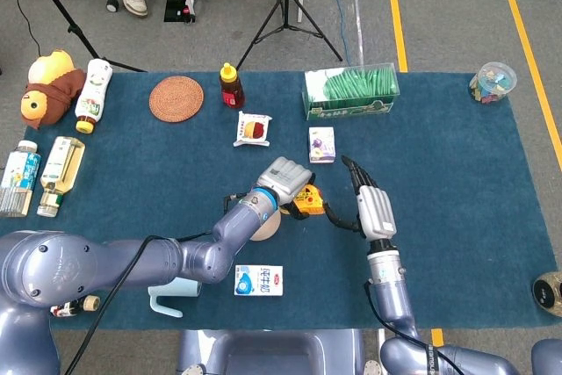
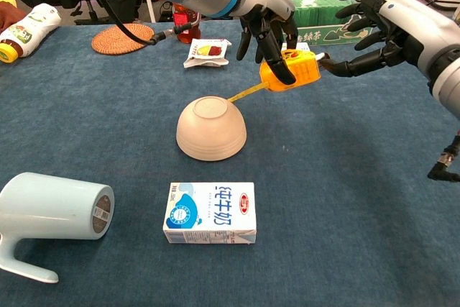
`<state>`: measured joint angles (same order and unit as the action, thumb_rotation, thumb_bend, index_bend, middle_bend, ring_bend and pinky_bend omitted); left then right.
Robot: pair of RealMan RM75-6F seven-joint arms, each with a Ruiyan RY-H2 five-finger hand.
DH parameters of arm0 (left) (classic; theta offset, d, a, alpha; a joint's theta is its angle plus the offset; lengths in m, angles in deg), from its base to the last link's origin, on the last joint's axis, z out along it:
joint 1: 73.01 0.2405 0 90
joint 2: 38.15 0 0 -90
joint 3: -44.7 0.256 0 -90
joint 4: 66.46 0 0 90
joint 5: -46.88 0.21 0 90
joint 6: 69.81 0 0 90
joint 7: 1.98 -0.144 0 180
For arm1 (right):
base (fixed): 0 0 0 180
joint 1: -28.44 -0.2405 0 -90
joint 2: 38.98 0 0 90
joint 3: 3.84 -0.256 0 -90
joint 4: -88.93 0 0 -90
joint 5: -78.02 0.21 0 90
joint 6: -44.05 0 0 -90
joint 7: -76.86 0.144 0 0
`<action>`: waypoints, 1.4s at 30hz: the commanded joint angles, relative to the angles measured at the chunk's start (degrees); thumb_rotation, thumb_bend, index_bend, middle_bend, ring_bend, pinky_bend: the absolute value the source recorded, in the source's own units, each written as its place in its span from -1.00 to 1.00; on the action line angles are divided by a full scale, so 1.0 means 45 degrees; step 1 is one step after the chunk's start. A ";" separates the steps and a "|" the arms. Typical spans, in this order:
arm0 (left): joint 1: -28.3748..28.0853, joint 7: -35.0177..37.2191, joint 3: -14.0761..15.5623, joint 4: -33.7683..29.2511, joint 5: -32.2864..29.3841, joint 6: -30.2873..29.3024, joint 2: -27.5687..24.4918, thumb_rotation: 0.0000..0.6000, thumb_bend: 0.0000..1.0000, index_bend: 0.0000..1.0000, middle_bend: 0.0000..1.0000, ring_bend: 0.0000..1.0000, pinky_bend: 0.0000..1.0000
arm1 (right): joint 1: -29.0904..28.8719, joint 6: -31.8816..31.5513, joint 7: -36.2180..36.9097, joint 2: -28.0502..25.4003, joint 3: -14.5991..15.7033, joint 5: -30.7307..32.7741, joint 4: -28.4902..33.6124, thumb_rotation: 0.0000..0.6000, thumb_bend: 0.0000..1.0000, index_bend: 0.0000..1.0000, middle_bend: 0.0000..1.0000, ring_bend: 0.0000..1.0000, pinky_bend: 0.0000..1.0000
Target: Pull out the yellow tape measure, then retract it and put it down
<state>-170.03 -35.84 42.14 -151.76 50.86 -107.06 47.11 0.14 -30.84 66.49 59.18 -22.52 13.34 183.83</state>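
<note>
the yellow tape measure [image 2: 290, 71] hangs above the tabletop [image 2: 359, 199], gripped from above by the left hand [image 2: 267, 23], a short strip of blade [image 2: 243, 92] sticking out toward the upturned bowl [image 2: 211, 129]. the right hand [image 2: 374, 28], fingers spread, touches its far end with a fingertip.

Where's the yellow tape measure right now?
Chest view: the yellow tape measure is held off the blue cloth by the left robot hand, just beyond the upturned beige bowl, with the right robot hand touching its right end.
</note>
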 commanded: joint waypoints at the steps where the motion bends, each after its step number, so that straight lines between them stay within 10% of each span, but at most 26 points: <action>1: -0.0003 0.0012 0.0027 -0.0015 0.0001 0.0000 -0.0028 0.55 -0.35 0.13 -0.18 -0.33 -0.12 | 0.0009 -0.0037 0.0028 0.0008 -0.0007 -0.0022 -0.0025 0.95 -0.11 -0.86 -0.71 -0.66 -0.58; 42: 0.0081 0.0379 0.0378 0.0341 0.0323 0.0187 -0.0221 0.53 -0.36 0.12 -0.18 -0.33 -0.11 | 0.0152 -0.0198 0.0227 -0.0129 0.0005 -0.0120 -0.0143 0.95 0.13 -0.05 -0.46 -0.52 -0.54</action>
<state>-169.66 -34.14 43.84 -150.23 52.32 -106.22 46.12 0.82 -31.73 67.51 58.60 -22.50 12.79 183.19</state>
